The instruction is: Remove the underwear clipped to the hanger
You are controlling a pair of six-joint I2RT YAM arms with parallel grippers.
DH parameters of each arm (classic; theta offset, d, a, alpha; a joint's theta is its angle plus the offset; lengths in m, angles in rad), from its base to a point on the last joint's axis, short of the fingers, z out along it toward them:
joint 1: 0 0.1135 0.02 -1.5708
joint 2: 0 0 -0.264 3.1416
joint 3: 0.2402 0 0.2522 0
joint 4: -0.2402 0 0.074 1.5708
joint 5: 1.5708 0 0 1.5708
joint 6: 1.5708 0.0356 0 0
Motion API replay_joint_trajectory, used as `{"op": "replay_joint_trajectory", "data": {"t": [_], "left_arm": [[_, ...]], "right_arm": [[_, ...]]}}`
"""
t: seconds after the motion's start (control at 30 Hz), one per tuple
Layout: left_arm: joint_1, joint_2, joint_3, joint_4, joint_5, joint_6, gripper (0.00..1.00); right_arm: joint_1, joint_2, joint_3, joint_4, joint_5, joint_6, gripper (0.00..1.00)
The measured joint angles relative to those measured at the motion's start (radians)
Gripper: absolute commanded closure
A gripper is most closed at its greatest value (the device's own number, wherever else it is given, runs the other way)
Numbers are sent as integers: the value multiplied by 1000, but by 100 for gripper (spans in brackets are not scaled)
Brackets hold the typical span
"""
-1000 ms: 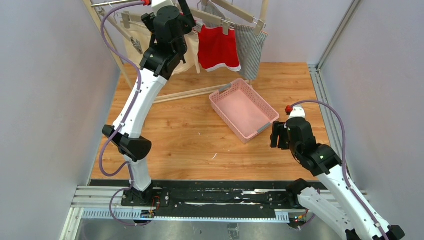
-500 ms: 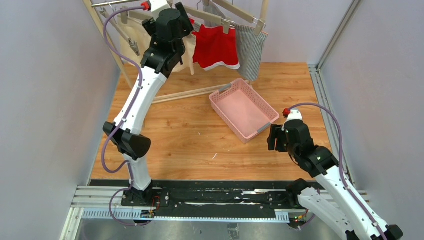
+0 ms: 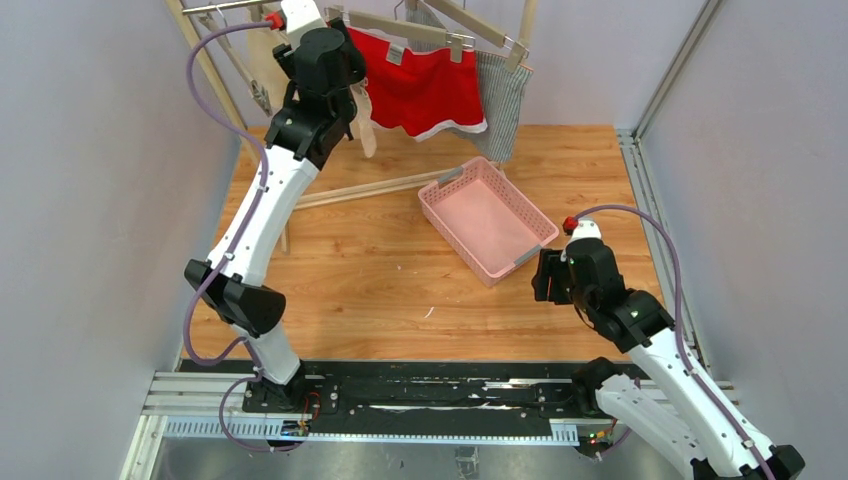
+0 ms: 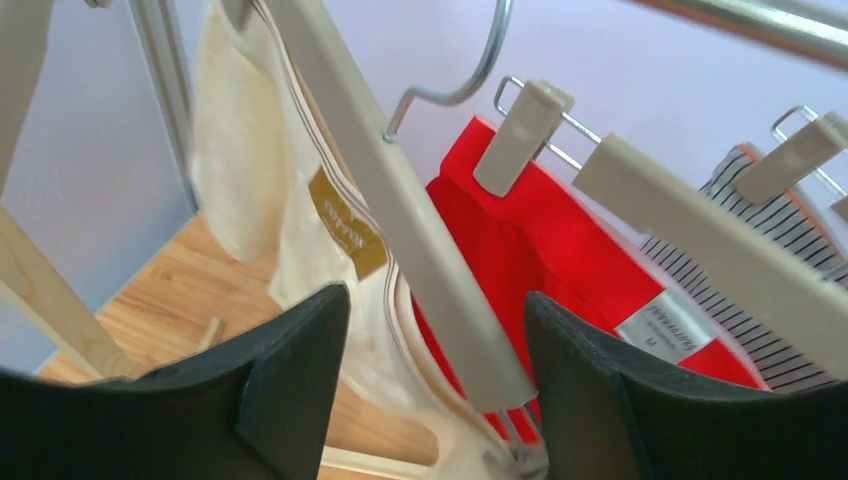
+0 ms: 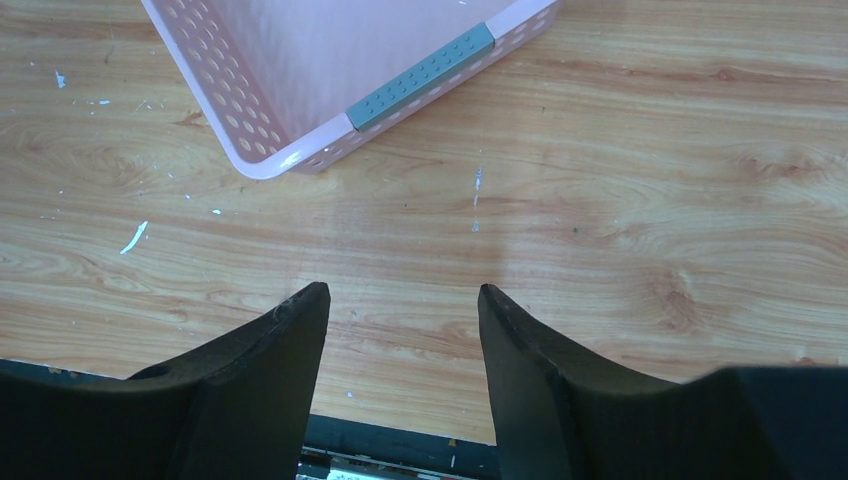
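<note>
**Three pairs of shorts on the rack, pink basket on the worktop**

The pink basket (image 3: 452, 236) sits slantwise on the wooden worktop (image 3: 350, 270). One corner points toward the rack (image 3: 205, 62), and a short end with a grey handle (image 5: 420, 75) faces the right arm (image 3: 650, 335). Inside it only its own pink floor shows.

All the underwear is up at the rack, at the far edge of the worktop. The red shorts (image 3: 425, 90) hang from a pale hanger (image 3: 420, 28), pinched at the waistband by a clip (image 4: 520, 135). Their waist is up and the white-trimmed leg openings are down. Their long axis follows the hanger, left to right in the top view and sloping down to the right.

The striped shorts (image 3: 505, 100) hang just beside the red pair on the right, with their length running downward. The cream shorts (image 4: 250, 150), with a tan label (image 4: 345, 235) at the waist, hang to the left of the red pair. In the top view the left arm (image 3: 265, 200) hides most of them, and a narrow strip dangles beside the wrist, with a broader part showing to the left of the gripper. I cannot tell from either view whether clips grip this pair.

The left jaws stand apart, one on each side of a slanting hanger bar (image 4: 420, 230). Cream cloth lies to the left of that bar and red cloth to the right. As far as the wrist view shows, neither jaw presses on the bar.

The right jaws are also apart. They hang over bare worktop just short of the basket's near corner and hold nothing.
</note>
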Motion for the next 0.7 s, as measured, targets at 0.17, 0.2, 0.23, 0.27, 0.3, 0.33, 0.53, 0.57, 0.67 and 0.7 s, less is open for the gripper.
{"op": "replay_joint_trajectory", "data": {"t": [0.17,0.2,0.23,0.27,0.3,0.33,0.53,0.57,0.67,0.7], "left_arm": [[12,-30,0,28,18,22,45],[14,-34,0,33,23,25,45],[16,-35,0,37,26,28,45],[18,-37,0,39,29,29,45],[21,-37,0,40,33,32,45],[24,-37,0,40,39,33,45],[44,-35,0,39,67,39,50],[46,-35,0,39,69,39,53],[51,-33,0,40,77,41,70],[51,-31,0,40,80,44,78]], "right_arm": [[0,3,-6,3,-8,5,44],[0,6,-6,4,-10,5,45],[0,9,-7,6,-12,6,45],[0,13,-7,7,-12,6,45],[0,18,-7,8,-15,7,45],[0,23,-7,9,-18,7,46],[0,24,-7,9,-24,7,46],[0,23,-7,9,-24,7,46],[0,20,-7,9,-25,7,46],[0,20,-7,9,-25,7,46]]}}
